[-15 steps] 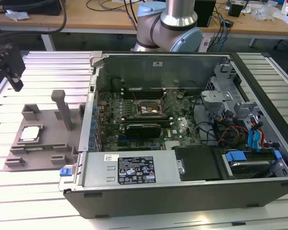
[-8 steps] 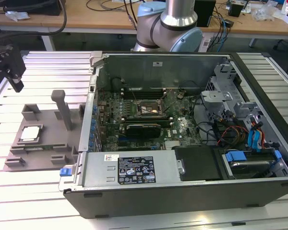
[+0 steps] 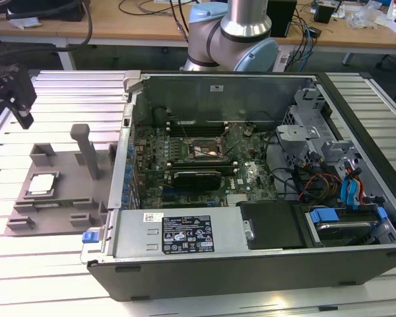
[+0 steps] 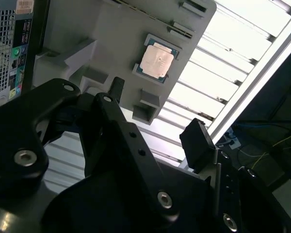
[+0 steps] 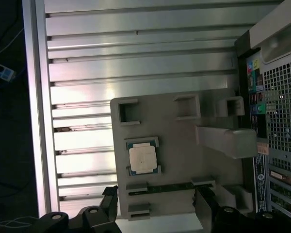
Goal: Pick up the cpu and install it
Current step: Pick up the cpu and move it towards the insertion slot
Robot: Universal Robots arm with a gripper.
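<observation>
Black metal gripper [image 5: 158,196], nearest us, fingers spread apart and empty above a grey plastic tray [image 5: 179,169] with raised blocks. Past them we see the cpu [image 5: 143,158], a thin square chip with shiny silver top, seated in the tray's recess. We judge it light, stiff, smooth and fragile; opposite edges suit gripping. Beyond, an open computer case [image 5: 281,97].

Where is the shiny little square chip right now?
The cpu lies flat on the grey tray at the exterior view's left, outside the open computer case. It sits to the left of the tray's upright post.
</observation>
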